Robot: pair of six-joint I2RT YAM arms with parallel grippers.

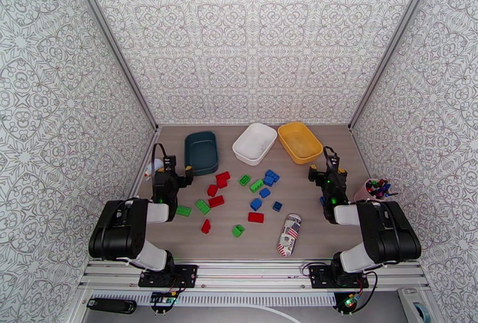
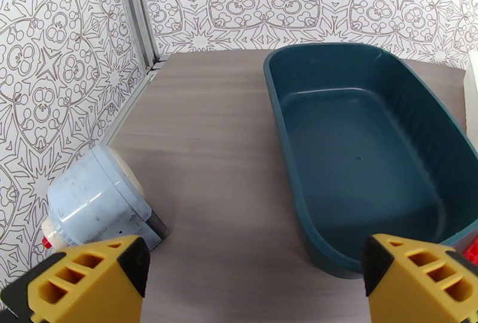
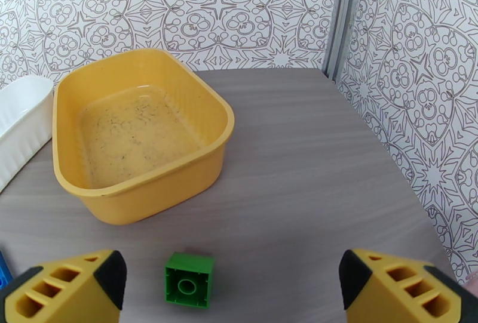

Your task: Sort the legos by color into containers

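Nearest the arm bases, a printed can (image 1: 289,234) is lying on its side on the table (image 1: 310,222), right of centre. Just beyond it the legos (image 1: 239,202) are lying scattered across the middle of the tabletop, all short of the bins. The red bricks (image 1: 216,201) are lying mostly to the left, the green bricks (image 1: 202,206) are sitting among them, and the blue bricks (image 1: 264,193) are clustering to the right.

The left gripper (image 1: 178,167) is hovering at the left edge of the scatter, its jaws standing wide and gripping nothing. In the left wrist view its yellow fingers (image 2: 89,276) are framing bare tabletop, with a pale cylindrical object (image 2: 95,199) lying on its side near the left wall.

The right gripper (image 1: 327,166) is hovering toward the right side, jaws likewise wide and gripping nothing. In the right wrist view a single green brick (image 3: 189,279) is lying on the table between its fingers, touching neither. A pink cup (image 1: 373,188) of markers is standing just right of that arm.

Farthest out, three bins are standing in a row near the patterned wall (image 1: 251,49). The teal bin (image 1: 201,152) is sitting on the left with its floor showing bare, the white bin (image 1: 255,143) is in the middle, and the yellow bin (image 1: 300,141) is just beside it on the right, its floor showing dark specks
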